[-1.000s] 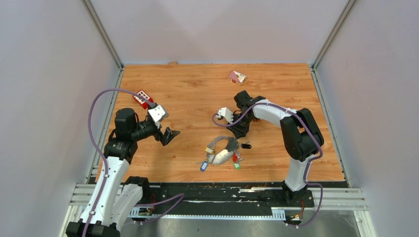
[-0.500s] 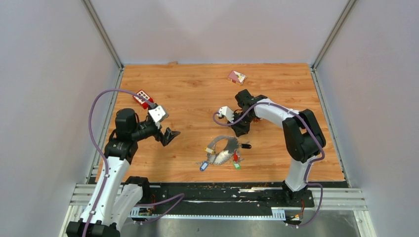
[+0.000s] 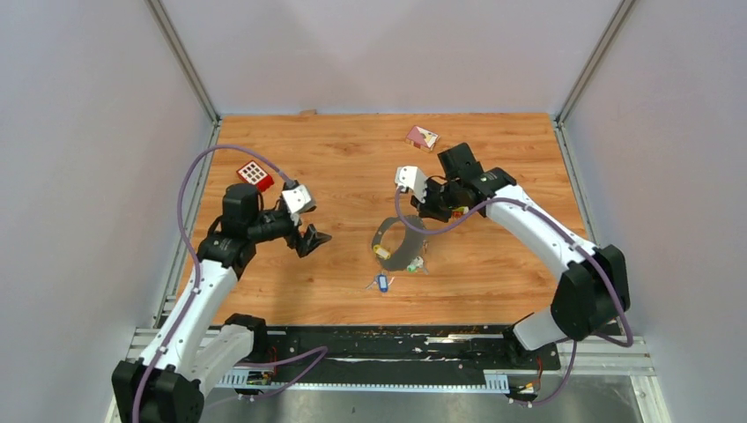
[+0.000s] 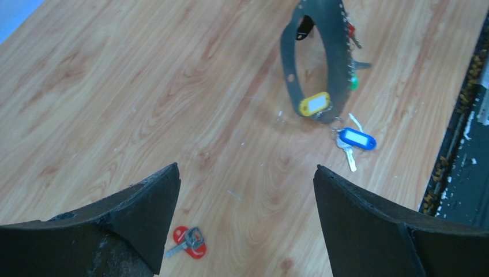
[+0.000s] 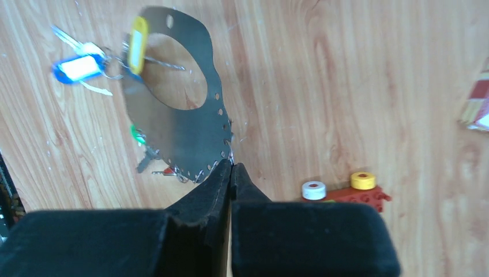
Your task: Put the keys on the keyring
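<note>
The keyring [image 5: 173,134] is gripped at its perforated rim by the right jaws, which are shut tight on the thin metal. It is held up on edge above the worktop [image 3: 335,150], whereas a second earlier it lay flat, nearer the arms' bases.

A yellow-tagged key [image 4: 314,104] hangs against the lower part of the loop. A green-tagged key [image 4: 353,84] is seen at its far edge. A blue-tagged key [image 4: 356,139] lies on the worktop just beside the loop's lowest point and has been dragged a little to the right of its former place. The toy brick stack [image 5: 345,191] rests on the wood near the right jaws.

The left jaws are spread wide with nothing between them. They are held over bare wood well to the left of the loop, much as before, though shifted slightly forward. A red-tagged key [image 4: 188,242] lies alone beneath them. The red block with white squares [image 3: 254,174], partly covered a second ago, now shows in full behind them.
</note>
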